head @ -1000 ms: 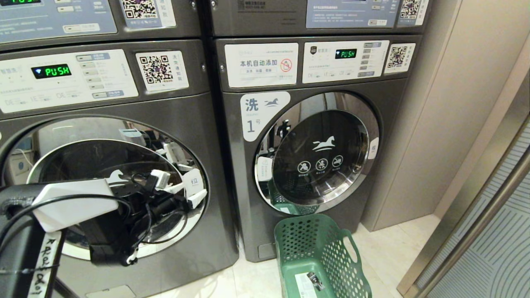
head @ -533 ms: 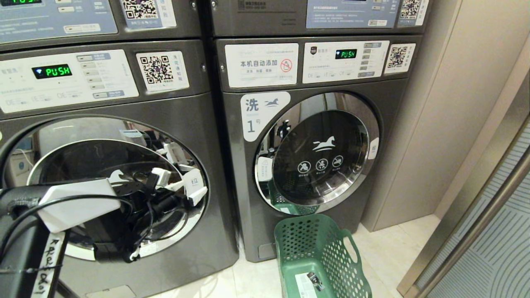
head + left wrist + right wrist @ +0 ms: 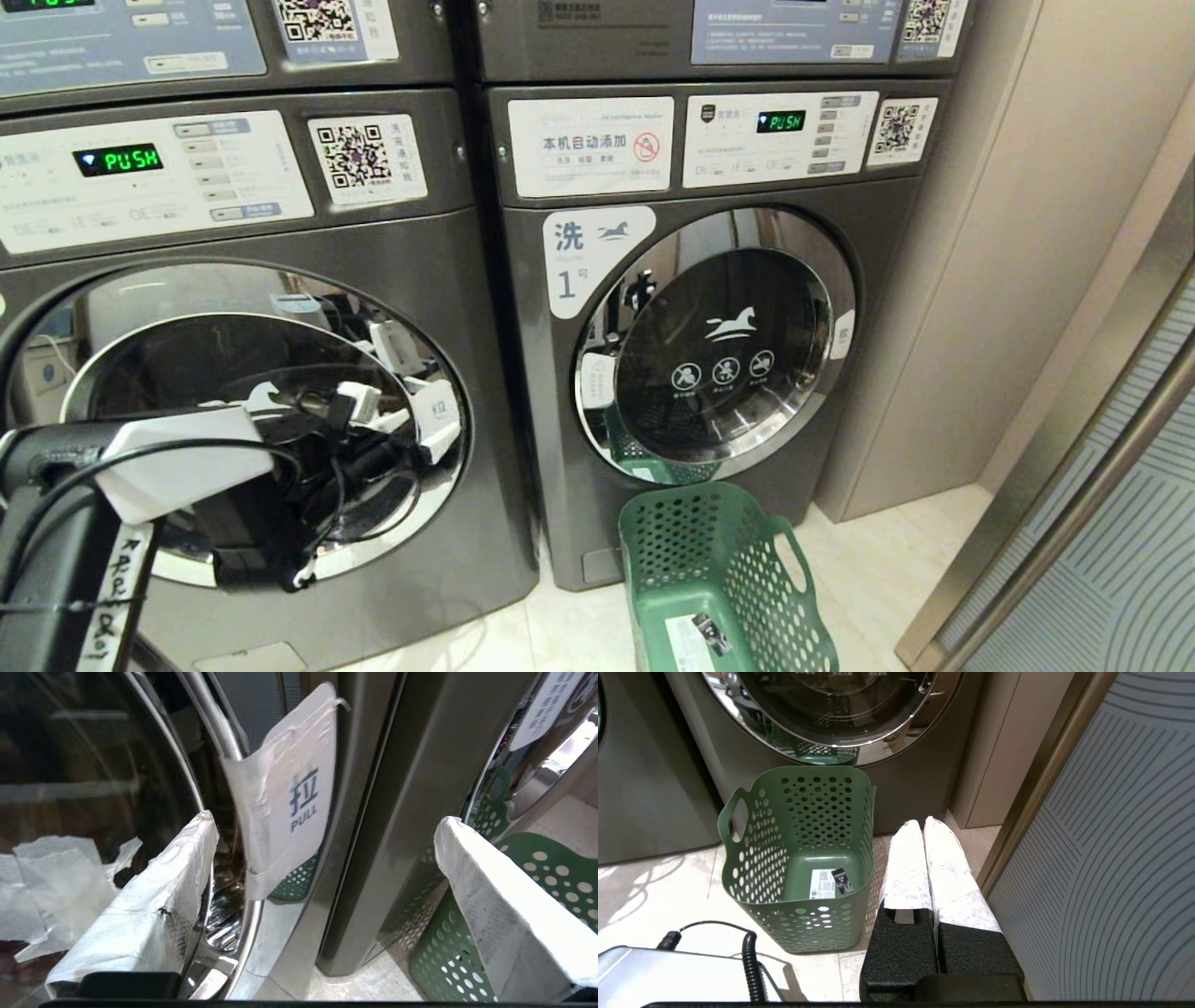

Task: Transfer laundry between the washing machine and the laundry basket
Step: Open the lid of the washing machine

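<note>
The left tool (image 3: 322, 858) is up at the round glass door (image 3: 233, 411) of the left-hand washing machine (image 3: 448, 271), its paper-wrapped fingers (image 3: 154, 905) spread wide apart with nothing between them. From the left wrist camera, one finger lies against the dark glass at the door's chrome rim, and the other stands out in front of the neighbouring machine's side, with the green basket behind it. Between them hangs a white tag (image 3: 289, 798) printed "PULL", fixed at the door's edge. Whether the finger on the glass actually touches the rim is hard to tell from this angle. The door looks closed, and the number label of this machine is out of view.

The right tool (image 3: 924, 823) is held out nearly level, higher than the basket, beside the grey ribbed panel (image 3: 1111, 835), its two wrapped fingers pressed together and holding nothing.

The laundry basket (image 3: 794, 607) stands on the pale tiled floor (image 3: 896, 551) just in front of the right-hand machine (image 3: 887, 233), the one labelled 1, whose door (image 3: 719, 341) is also closed. The basket holds no clothes; only a paper label (image 3: 824, 883) lies on its bottom. No laundry can be seen anywhere, and the dark glass of both doors hides whatever is in the drums. Both machines' displays (image 3: 119, 160) read "PUSH" in green.
</note>
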